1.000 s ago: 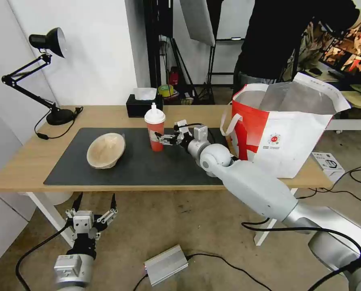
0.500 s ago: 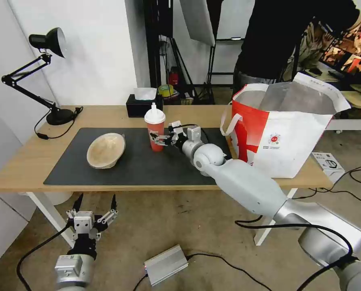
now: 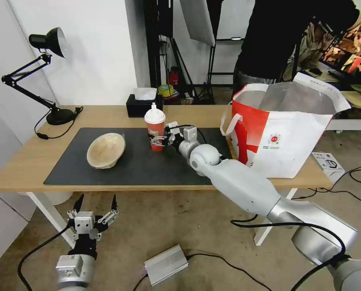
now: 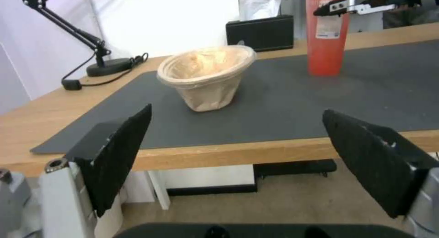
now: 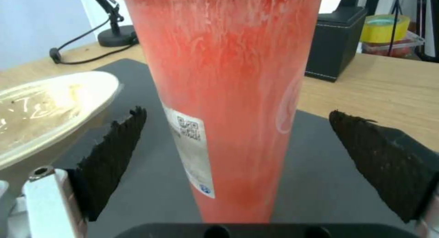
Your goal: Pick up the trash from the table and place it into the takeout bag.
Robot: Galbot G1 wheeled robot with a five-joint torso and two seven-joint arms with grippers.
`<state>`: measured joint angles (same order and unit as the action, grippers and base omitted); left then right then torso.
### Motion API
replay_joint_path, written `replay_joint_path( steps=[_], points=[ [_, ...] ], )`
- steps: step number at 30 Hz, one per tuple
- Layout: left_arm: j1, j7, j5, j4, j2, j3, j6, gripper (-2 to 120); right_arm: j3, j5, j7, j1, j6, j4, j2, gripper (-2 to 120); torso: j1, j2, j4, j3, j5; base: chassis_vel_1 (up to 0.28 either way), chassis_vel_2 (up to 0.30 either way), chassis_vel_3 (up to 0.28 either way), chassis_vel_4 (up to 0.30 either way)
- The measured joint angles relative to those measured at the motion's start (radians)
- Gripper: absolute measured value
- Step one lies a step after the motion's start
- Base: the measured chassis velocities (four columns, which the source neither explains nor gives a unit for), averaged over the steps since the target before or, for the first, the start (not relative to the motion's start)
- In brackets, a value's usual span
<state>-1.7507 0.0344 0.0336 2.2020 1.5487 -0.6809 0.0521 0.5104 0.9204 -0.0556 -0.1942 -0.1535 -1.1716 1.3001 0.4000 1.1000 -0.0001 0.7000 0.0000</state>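
— Where is your working gripper, and what is it doing?

— My right gripper [image 3: 159, 140] is reached out over the dark mat [image 3: 140, 167], level with the lower half of the red-orange drink cup [image 3: 155, 130]. Its fingers are spread, one on each side of the cup. From the right wrist view there is a clear gap between each pad [image 5: 114, 152] and the cup wall [image 5: 228, 104], so I judge I am around it but not yet pinching it.

— Which way does the cup lie from you?

— Straight ahead, between my jaws. It stands upright on the mat around the middle of the table's depth, long axis vertical, so my fingers would close across it from the sides. My right arm is by far the nearer one.

— And your left?

— My left gripper [image 3: 94, 206] is parked below the table's near edge, toward the left corner, fingers spread and holding nothing.

— What do you count?

— One drink cup, one beige pulp bowl [image 3: 106, 150] sitting upright on the mat's left part, well apart from the cup, and one takeout bag [image 3: 285, 133] standing open at the table's right end. One black tissue box [image 3: 142, 106] sits at the far edge behind the cup.
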Motion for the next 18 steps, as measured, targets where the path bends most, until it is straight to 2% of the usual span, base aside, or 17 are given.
replay_joint_path(
  steps=[18],
  points=[
    [0.001,0.0,-0.002,-0.008,0.001,-0.002,0.007,100,0.0,-0.015,0.026,0.017,0.027,0.083,0.06,100,0.0,0.0,0.0001,0.0,-0.0001,0.0,0.0,0.0,0.0]
  ],
)
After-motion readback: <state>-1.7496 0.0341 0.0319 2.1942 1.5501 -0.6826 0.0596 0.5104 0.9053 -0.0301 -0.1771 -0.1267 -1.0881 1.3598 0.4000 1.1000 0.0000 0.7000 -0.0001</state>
